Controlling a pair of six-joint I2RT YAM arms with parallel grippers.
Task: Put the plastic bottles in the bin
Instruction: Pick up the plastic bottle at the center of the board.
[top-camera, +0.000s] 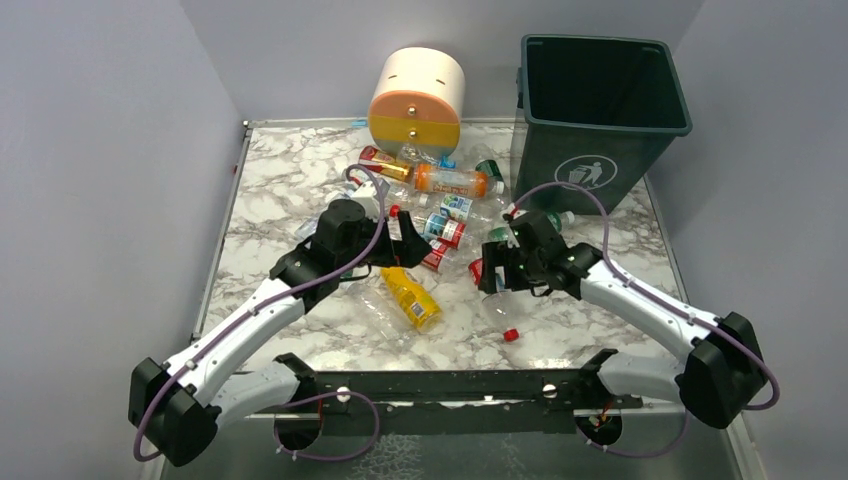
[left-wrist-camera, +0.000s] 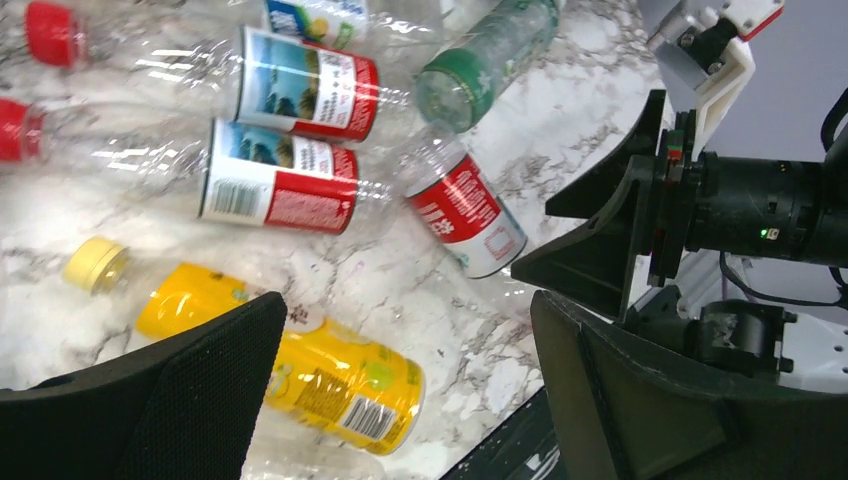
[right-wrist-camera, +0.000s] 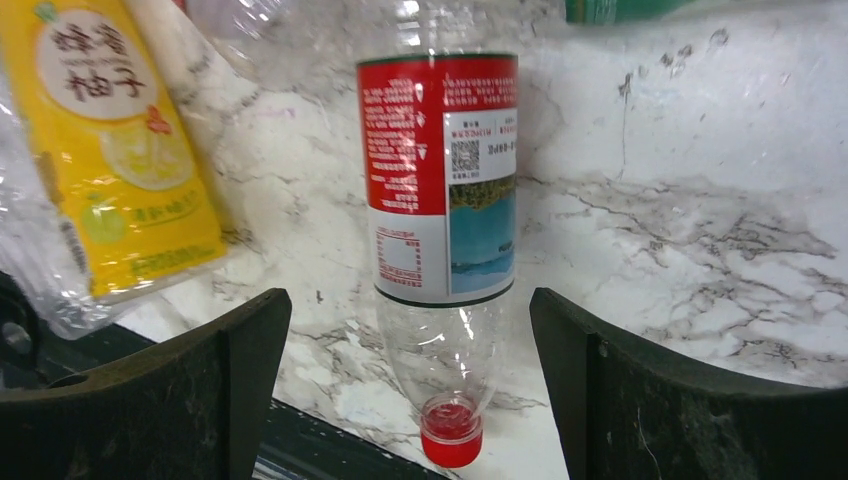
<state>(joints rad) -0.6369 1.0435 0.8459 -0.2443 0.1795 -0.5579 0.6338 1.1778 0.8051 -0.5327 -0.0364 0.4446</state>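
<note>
A big dark green bin (top-camera: 545, 165) stands at the far right corner of the marble surface (top-camera: 290, 190). I cannot see any bottle in it. The plastic bottles (top-camera: 450, 181) lie on their sides in a messy heap in the middle of the surface, near the bin. A round cream, orange and yellow drawer unit (top-camera: 417, 95) stands behind the heap.

The left jaws are wide apart and hold nothing. They hang over the near left side of the heap. Under them lies a yellow bottle (left-wrist-camera: 300, 370) with a yellow cap (left-wrist-camera: 95, 265), and one jaw hides part of it. Past it lie two clear bottles with red and blue labels (left-wrist-camera: 280, 178), side by side. A smaller bottle with a red and white label (left-wrist-camera: 465, 215) and a green bottle (left-wrist-camera: 490, 55) are close by.

The right jaws are wide apart too. A clear bottle with a red label (right-wrist-camera: 440, 180) lies on the surface in the gap between them. Its red cap (right-wrist-camera: 450, 432) points to the near edge. The jaws sit on each side of it and do not touch it. The yellow bottle lies just to its left.
</note>
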